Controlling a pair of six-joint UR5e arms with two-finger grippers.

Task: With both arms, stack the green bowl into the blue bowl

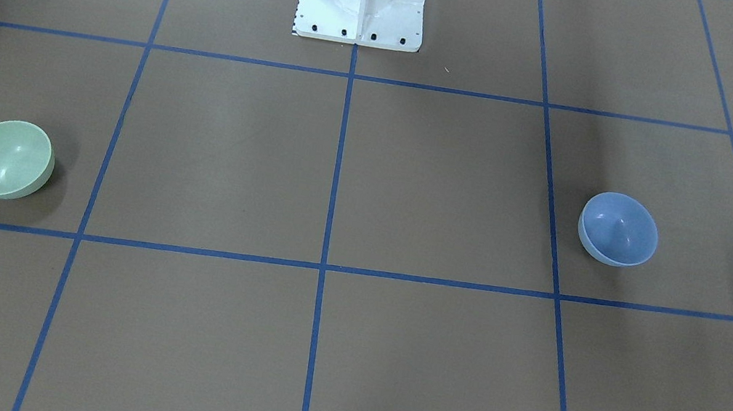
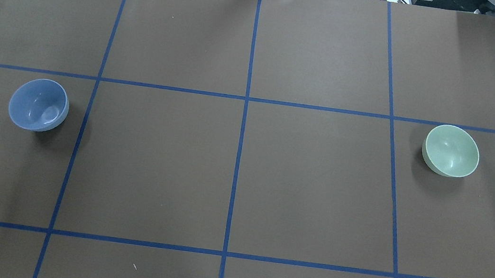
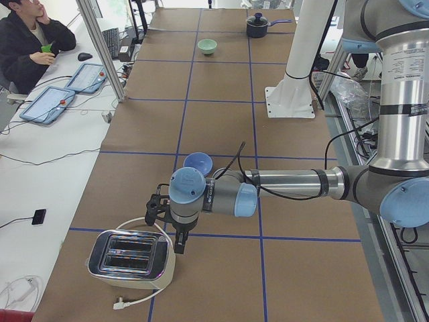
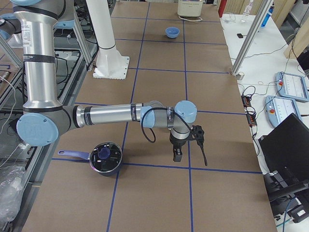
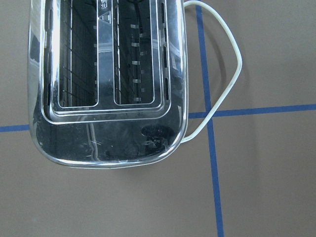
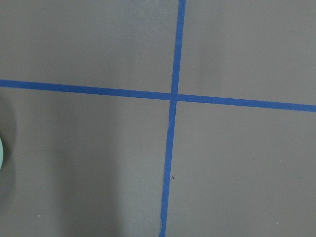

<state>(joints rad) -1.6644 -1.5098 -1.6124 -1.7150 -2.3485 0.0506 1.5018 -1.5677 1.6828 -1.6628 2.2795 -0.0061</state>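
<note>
Presently the green bowl (image 2: pixel 450 150) sits right, the blue bowl (image 2: pixel 38 104) left, well apart on the tabletop (image 2: pixel 308 185). We cannot tell whether the left end effector (image 3: pixel 179 243) or right end effector (image 4: pixel 177 154) gapes. Glossy rims may slip when pinched.

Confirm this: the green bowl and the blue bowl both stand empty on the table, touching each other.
Wrong on touching. The green bowl and the blue bowl both stand empty on the table, but far apart, toward opposite ends, as the overhead exterior view shows.

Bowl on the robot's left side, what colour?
Periwinkle: it's the blue bowl, plain, no pattern. It shows best in the overhead exterior view.
</note>
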